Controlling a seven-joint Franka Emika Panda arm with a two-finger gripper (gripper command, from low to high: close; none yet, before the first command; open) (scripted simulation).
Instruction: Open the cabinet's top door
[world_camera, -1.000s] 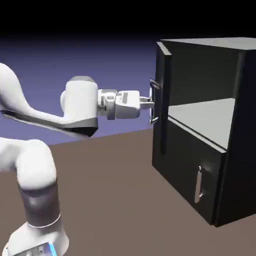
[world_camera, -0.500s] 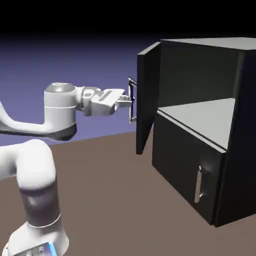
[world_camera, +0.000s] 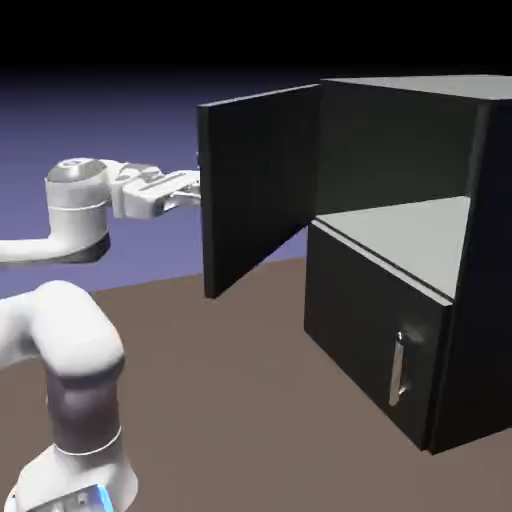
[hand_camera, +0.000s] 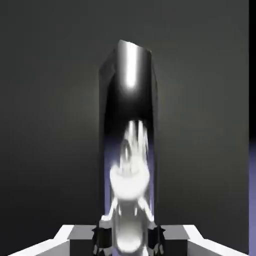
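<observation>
On the exterior view's left, the end effector (world_camera: 190, 190) has drawn farther from the cabinet (world_camera: 375, 310) than it was half a second ago, and the top door (world_camera: 262, 185) has come with it. A second ago that door stood nearly edge-on to the camera; half a second ago it was a narrow slanting panel; now it is swung wide, its broad face showing and its free edge well out from the cabinet's front, toward the robot. More of the backdrop is covered by the panel, and its handle, plain to see in both earlier exterior frames, is now almost wholly hidden behind the free edge. The arm (world_camera: 78, 205) has pulled back toward the exterior view's left, its wrist turned.

In the hand view, the end effector is clamped on the silver bar handle (hand_camera: 129, 150), which rises between its two tips, shiny and full of reflections, against the dark door.

The cabinet is at the exterior view's right on the brown desk (world_camera: 230, 400), in the same place as before. Its light grey shelf (world_camera: 410, 235) is exposed, and the lower door (world_camera: 365, 320), with its smaller silver handle (world_camera: 397, 370), remains closed. No brand, label or writing can be read.
</observation>
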